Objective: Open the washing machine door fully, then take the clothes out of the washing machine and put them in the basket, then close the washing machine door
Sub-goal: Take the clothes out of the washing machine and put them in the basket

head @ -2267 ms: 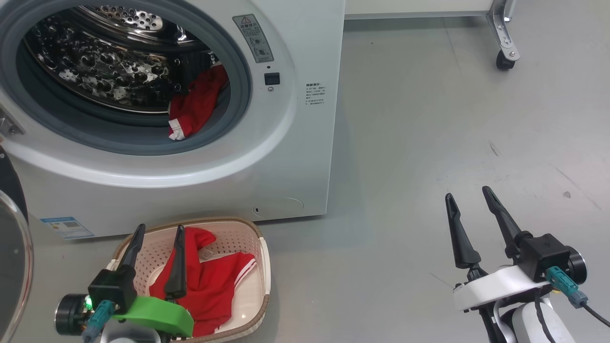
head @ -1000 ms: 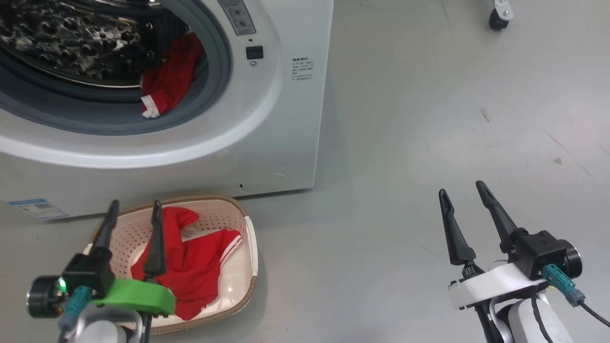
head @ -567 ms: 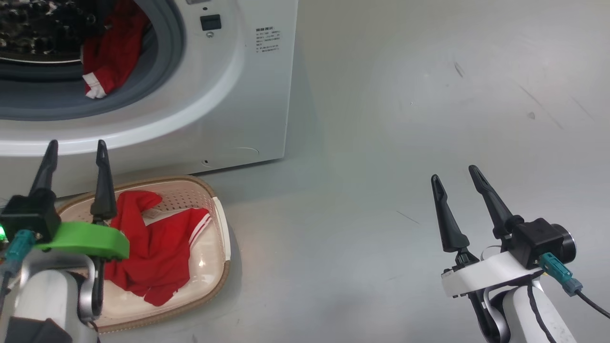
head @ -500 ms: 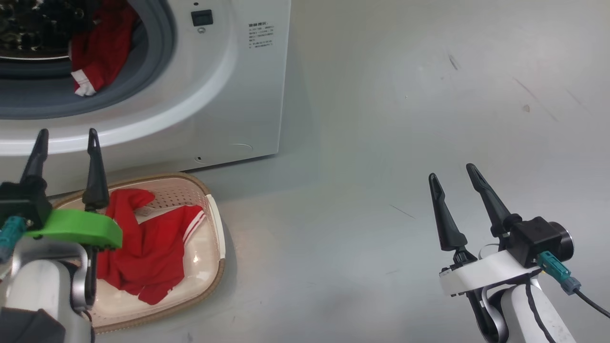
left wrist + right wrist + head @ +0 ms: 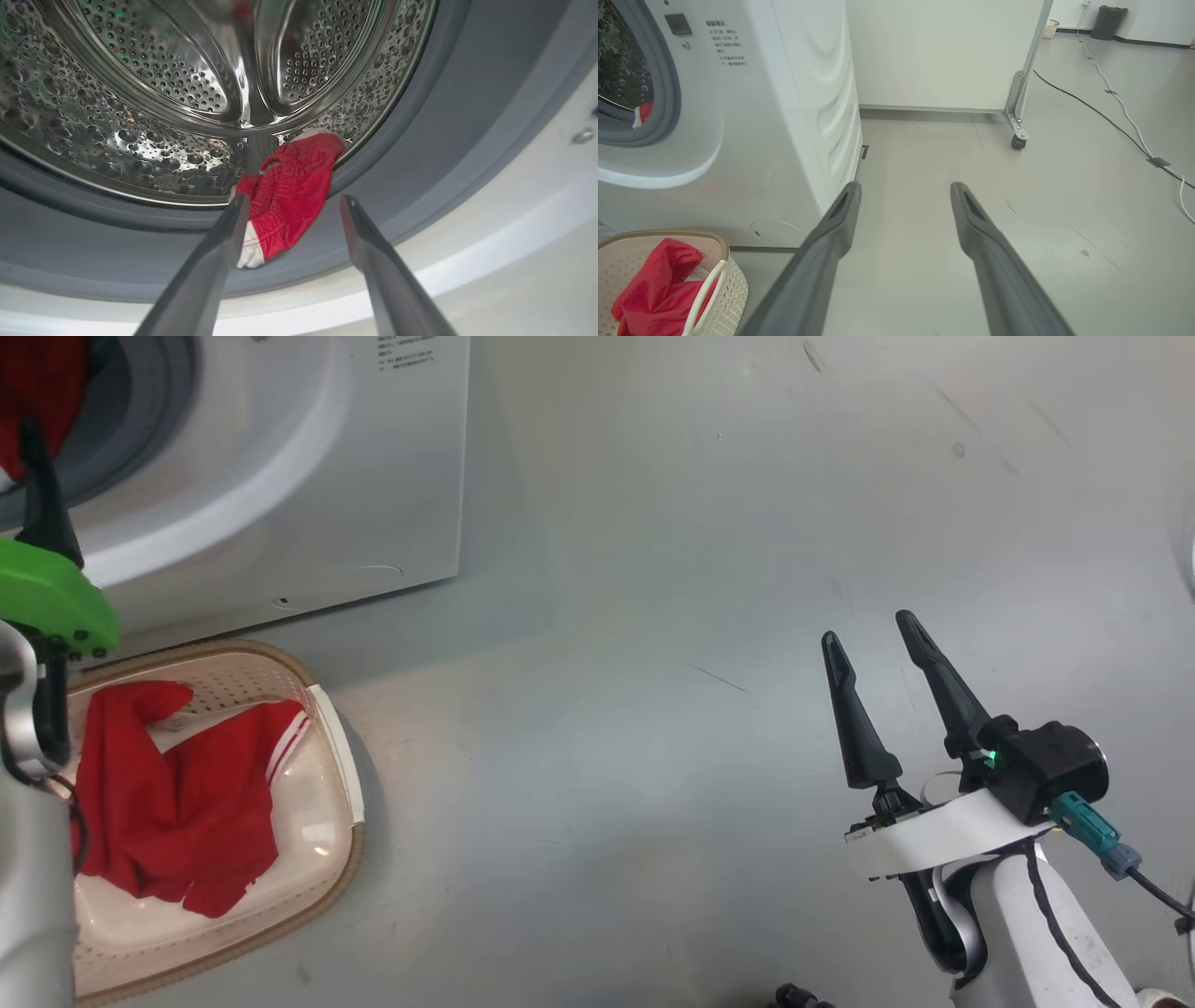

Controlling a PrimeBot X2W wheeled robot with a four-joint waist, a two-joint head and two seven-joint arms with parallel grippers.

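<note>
Grey floor spreads beneath the right gripper, whose two fingers stand wide apart with nothing between them. The washing machine rises to its left, and the basket sits lower left, holding a red garment. The left gripper, also spread wide and empty, points into the steel drum. Just ahead of its fingertips, framed between them, a second red garment with white trim hangs over the grey seal. One finger may be touching the fabric, though the angle leaves that unclear.
</note>
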